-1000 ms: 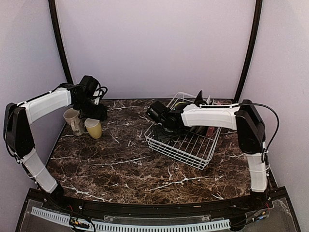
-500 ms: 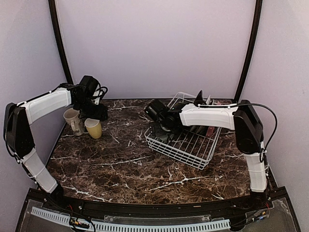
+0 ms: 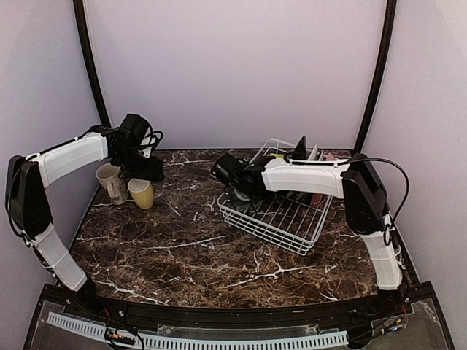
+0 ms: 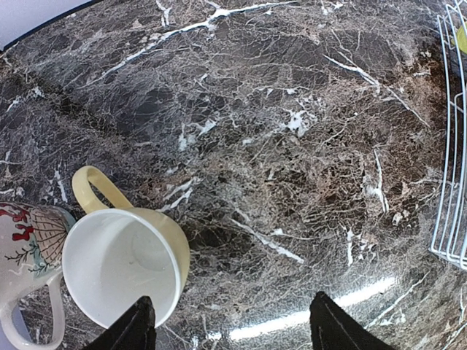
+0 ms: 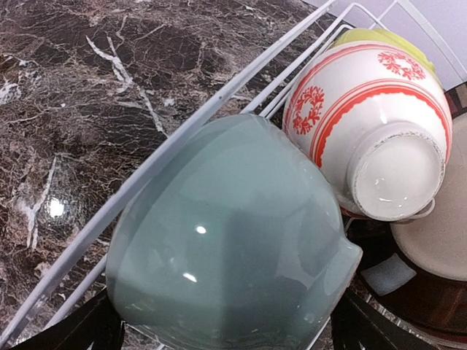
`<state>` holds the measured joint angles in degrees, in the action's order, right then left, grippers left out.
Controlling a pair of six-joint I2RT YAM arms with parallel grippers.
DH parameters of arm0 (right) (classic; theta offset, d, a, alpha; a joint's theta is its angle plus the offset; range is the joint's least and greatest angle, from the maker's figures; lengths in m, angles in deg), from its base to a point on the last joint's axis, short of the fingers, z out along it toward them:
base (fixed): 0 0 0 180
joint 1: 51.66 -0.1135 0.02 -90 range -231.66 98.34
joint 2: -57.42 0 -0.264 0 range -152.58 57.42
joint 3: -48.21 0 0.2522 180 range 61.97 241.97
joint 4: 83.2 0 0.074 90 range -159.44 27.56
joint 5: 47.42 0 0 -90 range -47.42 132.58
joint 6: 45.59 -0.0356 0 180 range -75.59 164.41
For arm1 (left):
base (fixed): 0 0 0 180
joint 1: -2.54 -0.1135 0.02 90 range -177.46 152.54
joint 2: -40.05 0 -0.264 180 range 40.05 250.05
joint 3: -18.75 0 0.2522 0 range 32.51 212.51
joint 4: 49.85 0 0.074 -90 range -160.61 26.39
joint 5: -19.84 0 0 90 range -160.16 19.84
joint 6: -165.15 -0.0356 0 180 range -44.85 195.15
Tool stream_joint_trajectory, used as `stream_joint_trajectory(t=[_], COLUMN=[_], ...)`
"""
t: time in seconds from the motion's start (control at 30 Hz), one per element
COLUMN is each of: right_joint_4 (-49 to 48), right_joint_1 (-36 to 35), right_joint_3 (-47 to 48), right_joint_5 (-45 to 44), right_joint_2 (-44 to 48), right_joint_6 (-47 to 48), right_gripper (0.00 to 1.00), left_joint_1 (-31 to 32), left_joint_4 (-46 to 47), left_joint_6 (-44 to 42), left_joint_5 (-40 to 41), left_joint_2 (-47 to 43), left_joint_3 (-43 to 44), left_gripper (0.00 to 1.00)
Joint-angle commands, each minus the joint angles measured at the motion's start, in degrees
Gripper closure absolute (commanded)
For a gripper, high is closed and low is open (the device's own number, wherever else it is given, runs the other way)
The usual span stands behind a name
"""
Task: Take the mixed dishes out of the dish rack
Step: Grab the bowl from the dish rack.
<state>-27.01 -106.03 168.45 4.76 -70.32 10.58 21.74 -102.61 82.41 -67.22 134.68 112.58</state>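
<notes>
Against the left rim of the white wire dish rack, your right gripper had its fingers spread wide around the glossy mint ceramic bowl; contact unclear. Bowl leaned on the rim wire and touched the red-striped white bowl, so a lift could snag the wire or drag that neighbour. Forearm reached across, wrist pitched down. Farther left, your left gripper hovered, fingers apart, over the yellow ceramic mug.
</notes>
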Motion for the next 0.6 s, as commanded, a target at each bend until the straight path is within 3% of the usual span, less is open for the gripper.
stream_joint_trajectory(t=[0.0,0.57], right_joint_4=[-1.9,-5.1], right_joint_1=[-0.2,-1.6], right_joint_3=[2.6,-2.7], right_joint_5=[-3.8,-4.9], right_joint_2=[-4.3,1.7], right_joint_6=[0.9,1.2], right_gripper=[0.07,0.39], left_joint_1=[0.2,0.2], left_joint_4=[0.0,-0.1], left_joint_6=[0.4,0.4], left_joint_5=[-1.0,-1.1], left_joint_2=[-1.9,-1.8], left_joint_3=[-1.2,-1.2], left_gripper=[0.29,0.29])
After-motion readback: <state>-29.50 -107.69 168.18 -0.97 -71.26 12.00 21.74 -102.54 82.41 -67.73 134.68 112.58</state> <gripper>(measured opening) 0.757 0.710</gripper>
